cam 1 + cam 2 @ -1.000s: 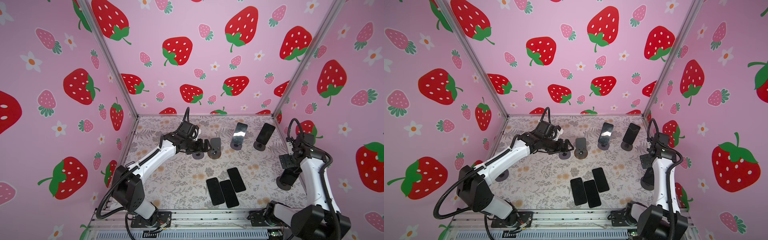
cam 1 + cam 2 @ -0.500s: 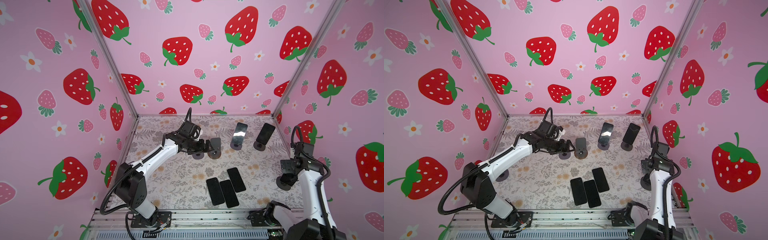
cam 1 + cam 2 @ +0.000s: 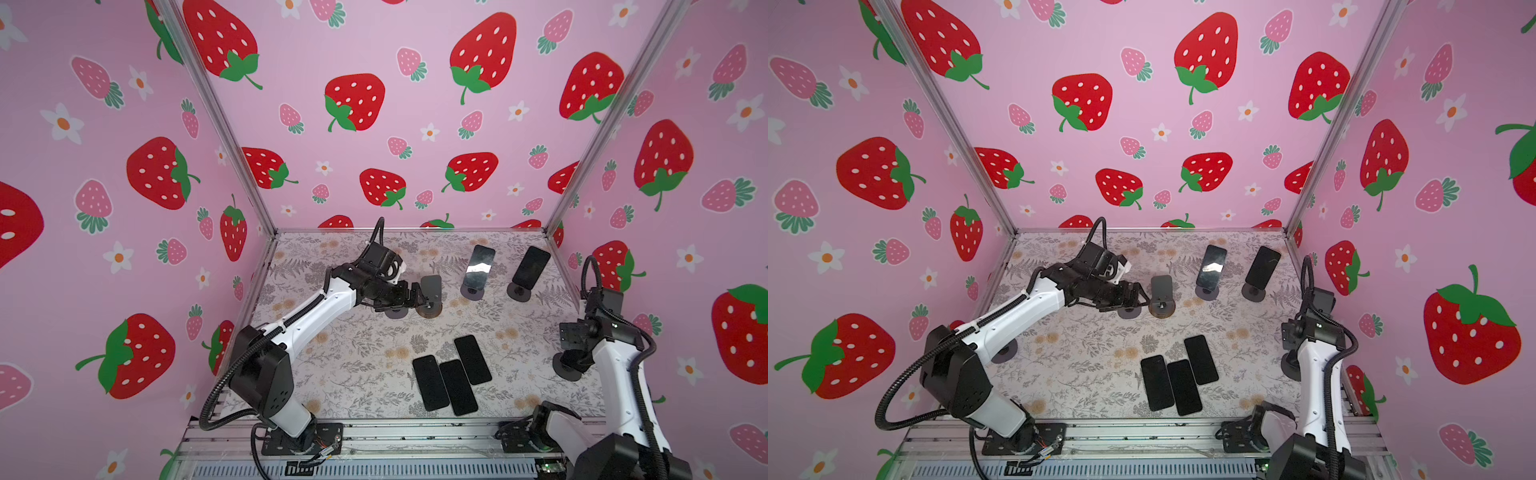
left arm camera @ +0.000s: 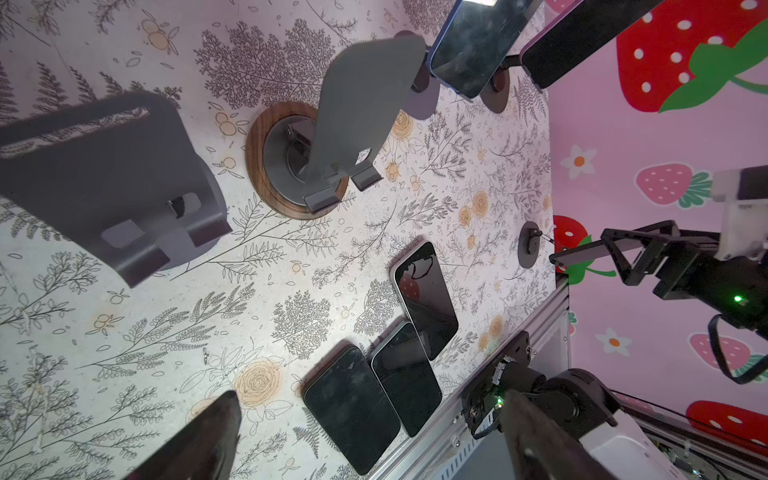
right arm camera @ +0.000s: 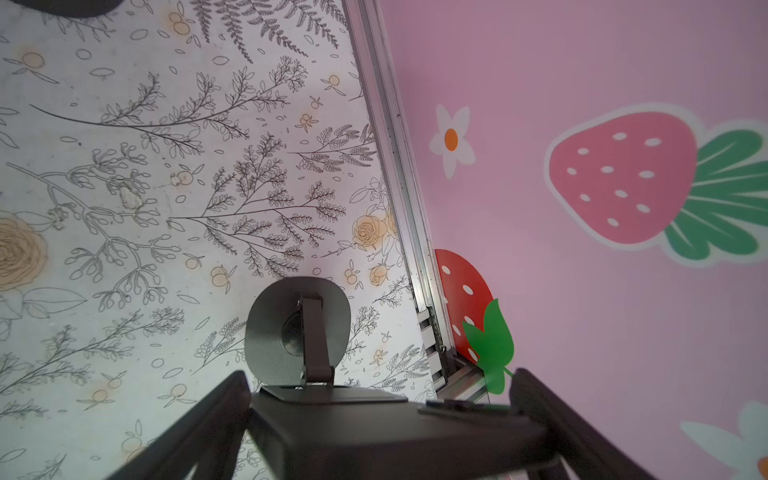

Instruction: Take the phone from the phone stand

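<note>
Where the right gripper (image 5: 378,384) hangs near the side wall, its 2 fingers (image 5: 216,415) straddle a dark phone (image 5: 395,440) that rests on its phone stand (image 5: 297,328), a finger at each side edge. I cannot tell whether they press it. The stand's round base sits just beyond the fingertips. The left gripper (image 4: 372,397) is spread wide and holds nothing. A wood-based stand (image 4: 353,108) and a grey stand (image 4: 104,178) are just ahead of it, and 3 flat phones (image 4: 405,374) lie well apart from it.
</note>
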